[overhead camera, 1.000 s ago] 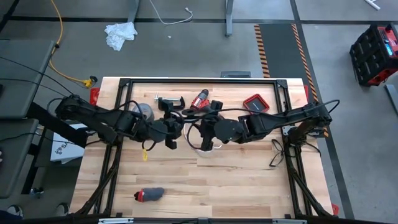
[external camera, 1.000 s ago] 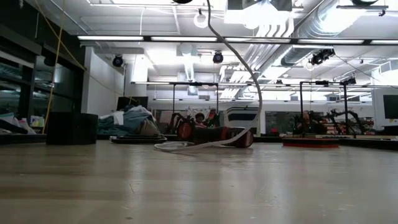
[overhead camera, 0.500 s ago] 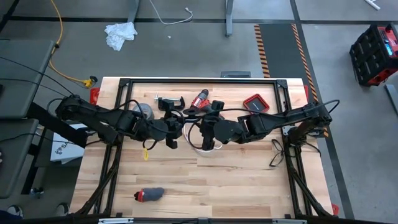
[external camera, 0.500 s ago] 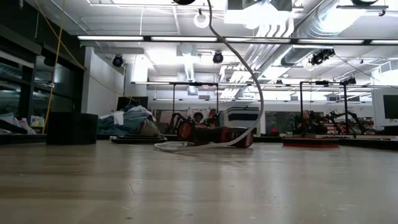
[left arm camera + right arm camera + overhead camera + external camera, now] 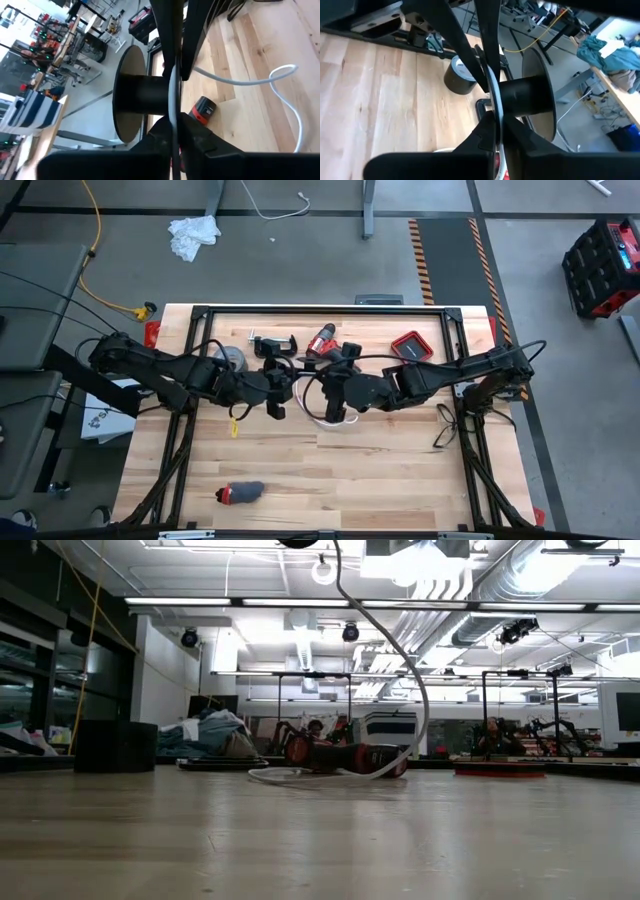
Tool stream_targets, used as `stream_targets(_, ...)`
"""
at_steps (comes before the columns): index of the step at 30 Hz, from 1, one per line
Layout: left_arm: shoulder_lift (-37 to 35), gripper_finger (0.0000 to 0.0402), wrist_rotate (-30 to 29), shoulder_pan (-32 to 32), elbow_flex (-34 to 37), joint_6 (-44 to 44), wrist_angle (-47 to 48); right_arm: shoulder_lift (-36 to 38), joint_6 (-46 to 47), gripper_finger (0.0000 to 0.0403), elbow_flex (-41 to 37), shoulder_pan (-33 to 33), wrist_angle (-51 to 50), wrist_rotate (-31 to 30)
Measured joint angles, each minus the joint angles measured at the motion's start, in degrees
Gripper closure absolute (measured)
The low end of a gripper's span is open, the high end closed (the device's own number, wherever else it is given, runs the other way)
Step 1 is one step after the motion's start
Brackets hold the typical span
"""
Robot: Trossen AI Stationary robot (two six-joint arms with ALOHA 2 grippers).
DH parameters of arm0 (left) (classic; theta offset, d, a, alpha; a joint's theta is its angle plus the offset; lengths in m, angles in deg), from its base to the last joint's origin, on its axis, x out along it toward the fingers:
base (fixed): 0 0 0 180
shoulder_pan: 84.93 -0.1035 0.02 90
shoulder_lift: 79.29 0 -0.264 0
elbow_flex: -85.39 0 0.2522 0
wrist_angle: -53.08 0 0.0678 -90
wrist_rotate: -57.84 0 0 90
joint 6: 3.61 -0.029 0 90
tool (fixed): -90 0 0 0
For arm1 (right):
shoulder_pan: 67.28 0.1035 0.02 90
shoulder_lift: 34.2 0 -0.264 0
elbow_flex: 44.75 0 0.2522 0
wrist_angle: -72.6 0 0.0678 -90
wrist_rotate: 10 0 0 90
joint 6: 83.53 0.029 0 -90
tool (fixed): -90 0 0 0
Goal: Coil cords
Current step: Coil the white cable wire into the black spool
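Note:
The cord is a thin white cable (image 5: 325,418). One loop lies on the wood and a stretch (image 5: 422,710) hangs down from above. At its upper end is a black spool whose round far disc has a pale face (image 5: 131,80), also in the right wrist view (image 5: 537,92). My left gripper (image 5: 290,386) and my right gripper (image 5: 326,388) meet tip to tip above the table's middle, each shut on the rim of the spool's near disc. My left gripper pinches the near disc's rim between its two fingers, close beside the disc's black hub. The fingers lie on the disc's two faces. The spool is lifted clear of the table. My right gripper pinches the same rim (image 5: 494,102) between its two fingers, just short of my left gripper's fingertips (image 5: 482,75) and beside the hub. It comes from the table's right. From there the cable hangs slack to the loop on the wood (image 5: 285,776).
Along the far edge stand a grey tape roll (image 5: 230,360), a black clamp (image 5: 275,342), a red drill (image 5: 322,340) and a red box (image 5: 410,345). A small yellow piece (image 5: 235,427) and a dark and red tool (image 5: 240,493) lie nearer. A black cable (image 5: 447,425) hangs at the right edge.
Both arms have kept their places. The cable's hanging stretch has bowed farther out sideways, and its lower part has sunk closer to the table by the drill.

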Motion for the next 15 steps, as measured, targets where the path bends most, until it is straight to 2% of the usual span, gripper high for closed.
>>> stream_targets(3, 0.0, 0.0356, -2.0, 0.4, 0.0, -2.2, -0.7, 0.0, 1.4, 0.0399, 0.0, 0.0, 0.1, -0.3)
stream_targets(7, -0.1, 0.0332, -8.0, 1.6, 0.0, -4.9, -1.4, 0.1, 2.6, 0.0400, 0.0, -0.1, 0.7, -0.6)
stream_targets(15, -3.6, 0.0300, -14.2, 4.9, -0.1, -4.5, -0.8, 1.1, 3.1, 0.0402, 0.0, -0.1, -0.6, -0.6)
